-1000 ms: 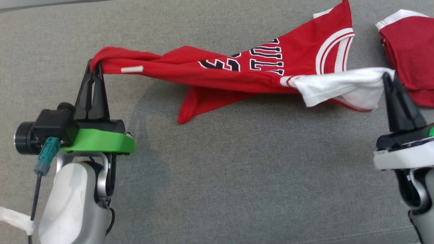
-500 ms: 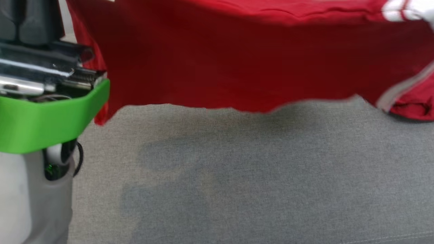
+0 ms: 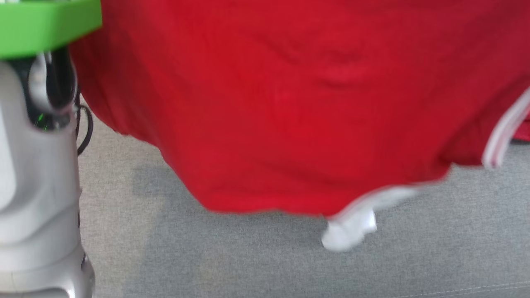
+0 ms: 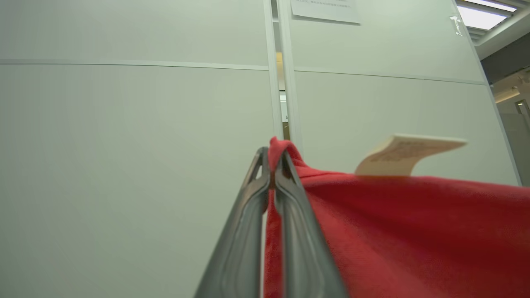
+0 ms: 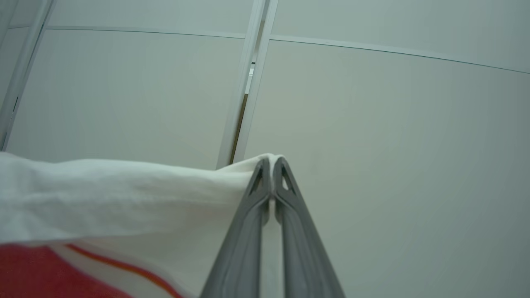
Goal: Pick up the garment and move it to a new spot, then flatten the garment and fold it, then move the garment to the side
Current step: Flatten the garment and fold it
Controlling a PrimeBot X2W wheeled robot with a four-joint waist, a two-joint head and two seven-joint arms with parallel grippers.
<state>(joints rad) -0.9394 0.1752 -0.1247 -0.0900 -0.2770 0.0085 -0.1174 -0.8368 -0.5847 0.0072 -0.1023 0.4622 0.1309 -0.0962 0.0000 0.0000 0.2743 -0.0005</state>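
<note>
The garment [image 3: 290, 103] is a red jersey with white trim, hanging in the air close in front of the head camera above the grey surface [image 3: 269, 260]. A white sleeve end [image 3: 350, 231] dangles at its lower edge. My left gripper [image 4: 272, 159] is shut on a red corner of the garment [image 4: 393, 231], fingers pointing up toward a wall. A pale label [image 4: 403, 155] sticks up from the cloth. My right gripper [image 5: 271, 165] is shut on a white part of the garment [image 5: 116, 190]. The left arm's green collar [image 3: 45, 25] and pale forearm [image 3: 37, 198] stand at the left.
Pale wall panels [image 4: 124, 124] with a narrow vertical gap [image 4: 283, 82] stand behind both raised grippers. A paper sheet [image 4: 325, 9] hangs high on the wall. Another bit of red cloth [image 3: 522, 131] shows at the right edge on the grey surface.
Both grippers have lifted the garment off the grey surface, and it now hangs spread and blurred in front of the head camera. The left arm has risen up the picture.
</note>
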